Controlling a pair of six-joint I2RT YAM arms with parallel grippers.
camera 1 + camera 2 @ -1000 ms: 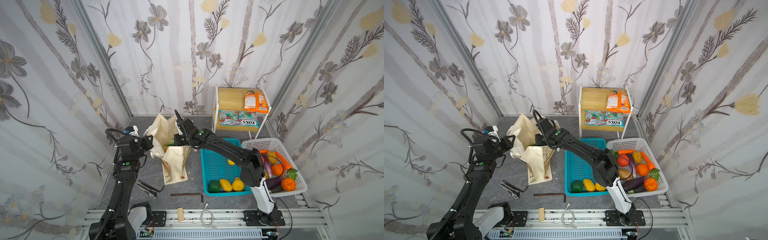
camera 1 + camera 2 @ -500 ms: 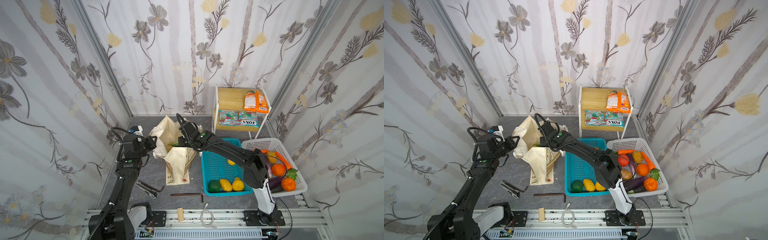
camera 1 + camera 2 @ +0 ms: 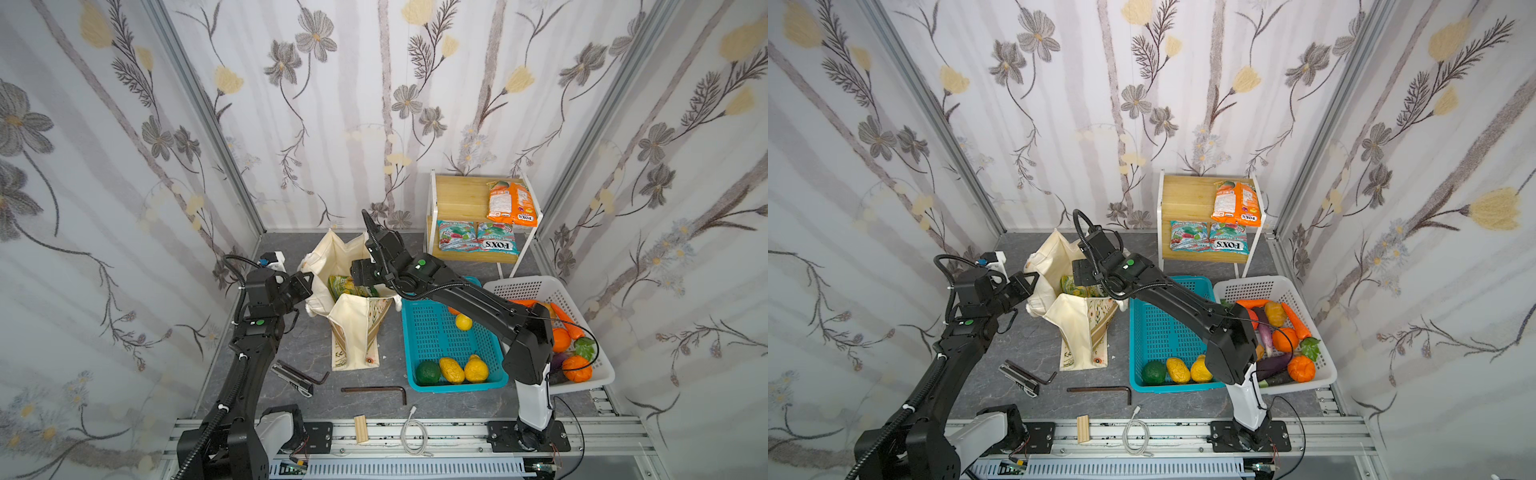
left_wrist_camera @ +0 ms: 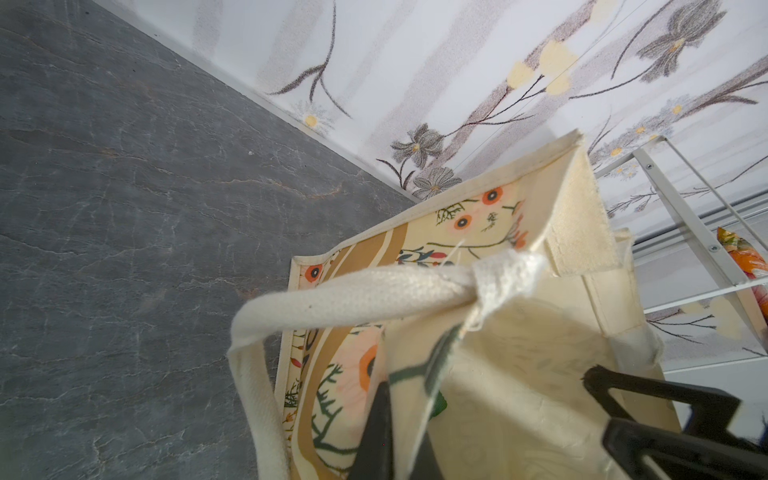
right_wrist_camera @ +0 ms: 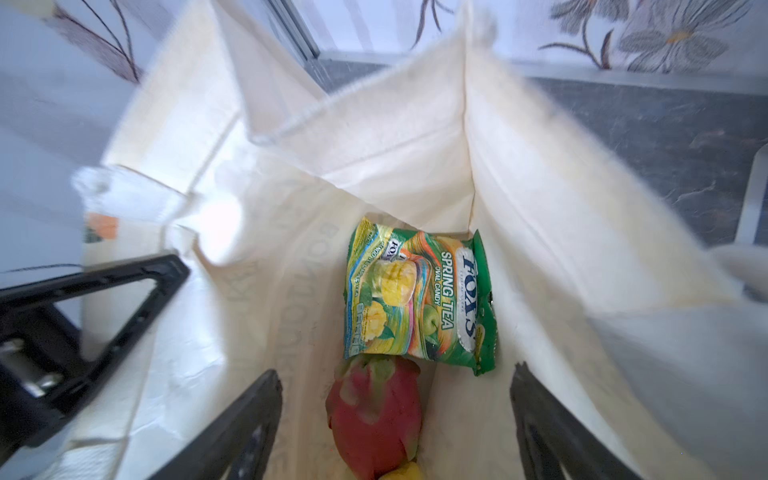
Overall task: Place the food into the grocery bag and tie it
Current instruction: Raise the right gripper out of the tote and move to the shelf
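Packing step: the left gripper point(image 3: 306, 284) is pinched shut on the rim of the grocery bag point(image 3: 353, 328), propping it open. The right gripper point(image 5: 395, 372) hangs over the mouth, jaws spread wide, empty. A green Fox's candy packet point(image 5: 419, 299) and pink dragon fruit point(image 5: 374, 419) lie at the bottom, so next I'd guess it lifts clear and goes for a lemon point(image 3: 463, 322) in the teal basket point(image 3: 432, 343); tying's a long way off.

Snack packet point(image 5: 419, 299) beside dragon fruit point(image 5: 374, 419) inside grocery bag point(image 5: 395, 137)
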